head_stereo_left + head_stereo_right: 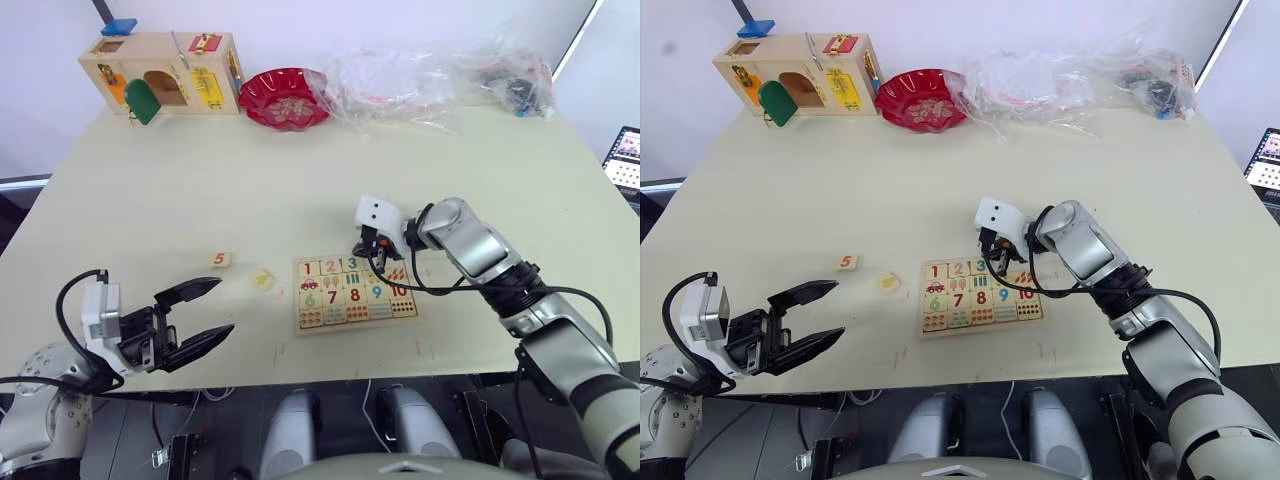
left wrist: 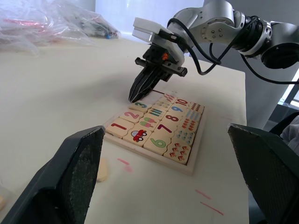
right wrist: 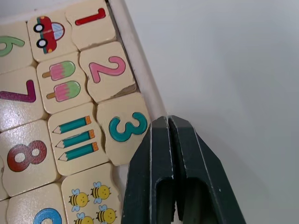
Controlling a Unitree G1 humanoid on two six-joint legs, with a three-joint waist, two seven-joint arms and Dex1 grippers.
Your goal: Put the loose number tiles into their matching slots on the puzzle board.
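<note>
small square pale-wood tile with orange 5 [image 1: 220, 260]: light, stiff, thin, flat on table; pinch opposite edges | left hand [image 1: 208, 311] wide open, empty | right hand [image 3: 164, 126] closed, empty, at puzzle board [image 1: 302, 327] rim

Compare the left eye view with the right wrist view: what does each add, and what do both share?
Left eye adds: tile 5 and a yellowish tile loose left of the board, the open left end effector, box, bowl. Right wrist adds: legible pencil and bee pictures. Shared: board, tiles 1, 2, 3, shut right end effector at its rim.
</note>
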